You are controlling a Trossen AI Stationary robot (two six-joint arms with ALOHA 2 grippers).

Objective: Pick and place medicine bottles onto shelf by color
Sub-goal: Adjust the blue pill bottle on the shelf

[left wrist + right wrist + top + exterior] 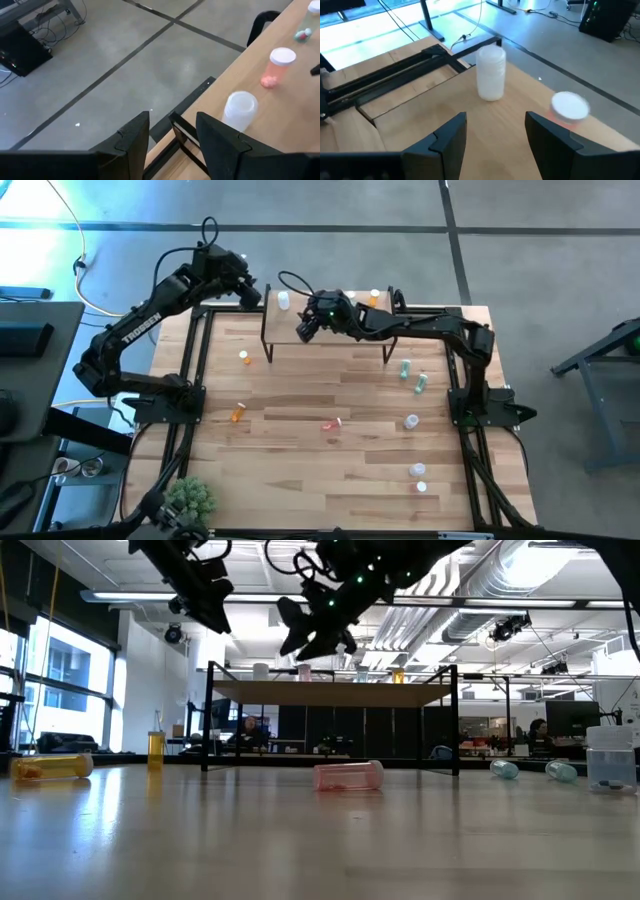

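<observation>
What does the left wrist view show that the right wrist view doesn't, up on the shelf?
Only the left wrist view shows the left gripper, open and empty at the shelf's edge, plus a green-tinted bottle farther along. Only the right wrist view shows the right gripper, open and empty over the shelf, with the table frame beyond. Both share the white bottle and the pink bottle, standing upright on the shelf.

Both arms are matte black, built of boxy links with rounded joints. The left arm (140, 330) carries white "TROSSEN" lettering along one link, and a thin black cable loops above its wrist. The right arm (430, 330) shows a small green light near its wrist and a similar cable loop. Each pincer has two broad, dark, angular fingers (447, 137), seemingly plastic.
</observation>
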